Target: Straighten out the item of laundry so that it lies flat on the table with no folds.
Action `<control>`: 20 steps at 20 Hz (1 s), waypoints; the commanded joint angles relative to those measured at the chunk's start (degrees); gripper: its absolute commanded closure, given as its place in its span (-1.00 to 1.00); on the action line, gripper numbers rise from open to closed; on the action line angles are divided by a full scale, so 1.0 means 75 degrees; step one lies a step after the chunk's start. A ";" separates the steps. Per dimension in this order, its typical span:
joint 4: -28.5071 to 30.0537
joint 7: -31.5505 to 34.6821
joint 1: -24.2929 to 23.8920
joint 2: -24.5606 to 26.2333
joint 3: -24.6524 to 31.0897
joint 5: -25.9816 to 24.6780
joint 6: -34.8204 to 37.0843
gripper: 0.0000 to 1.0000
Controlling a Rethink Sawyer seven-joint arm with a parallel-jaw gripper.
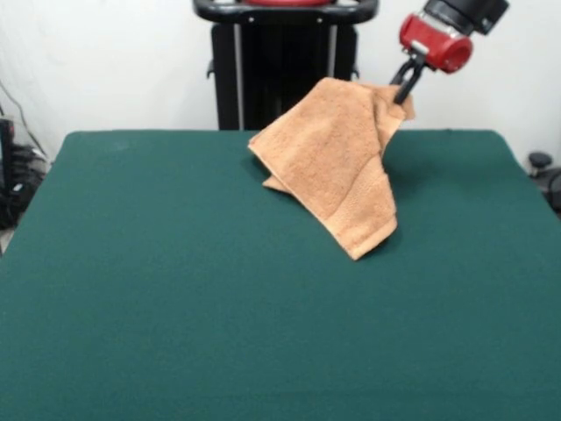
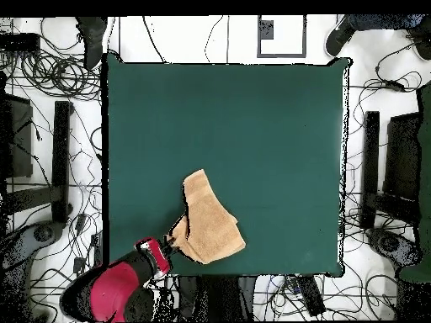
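Towel point(image 1: 337, 158) of orange-tan terry cloth hangs by one corner from the pincer point(image 1: 405, 86), which is pressed together on that corner and holds it raised above the green desk point(image 1: 175, 307). From the pinched corner the cloth drapes down in folds, and its lower end rests on the desk. In the overhead view the towel point(image 2: 209, 220) lies close to the desk's point(image 2: 252, 118) edge on the robot's side, with the pincer point(image 2: 169, 245) touching the cloth at that edge.
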 commanded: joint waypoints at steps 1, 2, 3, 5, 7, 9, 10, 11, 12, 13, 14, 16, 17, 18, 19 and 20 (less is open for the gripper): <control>-0.0880 0.1750 0.0728 0.0323 -0.0123 0.0540 0.1857 1.00; -0.0991 0.1880 0.0793 0.0391 -0.0115 0.0619 0.1968 1.00; -0.1059 0.1938 0.0815 0.0417 -0.0114 0.0659 0.2047 1.00; -0.1290 0.2088 0.0847 0.0510 -0.0116 0.0769 0.2304 1.00; -0.1609 0.2342 0.0954 0.0694 -0.0224 0.0884 0.2724 1.00; -0.1919 0.2603 0.1064 0.0899 -0.0344 0.0994 0.3122 1.00; -0.2072 0.2739 0.1110 0.0998 -0.0390 0.1061 0.3297 1.00; -0.2144 0.2781 0.1125 0.1039 -0.0406 0.1108 0.3380 1.00; -0.2277 0.2889 0.1153 0.1103 -0.0435 0.1185 0.3535 1.00; -0.2365 0.2941 0.1173 0.1154 -0.0469 0.1233 0.3647 1.00; -0.2543 0.3074 0.1213 0.1259 -0.0535 0.1312 0.3872 1.00; -0.2865 0.3306 0.1261 0.1443 -0.0649 0.1412 0.4262 1.00; -0.2972 0.3373 0.1278 0.1512 -0.0696 0.1449 0.4387 1.00; -0.3126 0.3494 0.1286 0.1593 -0.0733 0.1504 0.4552 1.00; -0.3209 0.3537 0.1296 0.1648 -0.0774 0.1513 0.4645 1.00; -0.3285 0.3559 0.1307 0.1718 -0.0828 0.1503 0.4729 1.00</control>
